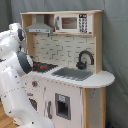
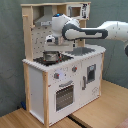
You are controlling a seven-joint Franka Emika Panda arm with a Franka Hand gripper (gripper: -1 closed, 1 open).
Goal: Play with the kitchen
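Note:
The white toy kitchen (image 1: 70,97) with its light wood frame stands in both exterior views, and its front (image 2: 80,87) faces the second exterior view's lower right. A silver pot (image 2: 50,57) hangs just above the black stovetop (image 2: 39,60). My gripper (image 2: 52,48) holds the pot, under the hood (image 2: 46,20), with the white arm (image 2: 95,33) reaching in from the second exterior view's right. In the first exterior view the arm's body (image 1: 15,75) hides the gripper and part of the stovetop (image 1: 46,66). The grey sink (image 1: 74,73) and black faucet (image 1: 85,59) are free.
The microwave (image 1: 72,22) sits high on the kitchen. The oven door (image 2: 64,95) and knobs (image 2: 57,76) are on its front. The kitchen rests on a wooden surface (image 2: 100,112), with a grey curtain (image 2: 10,30) behind.

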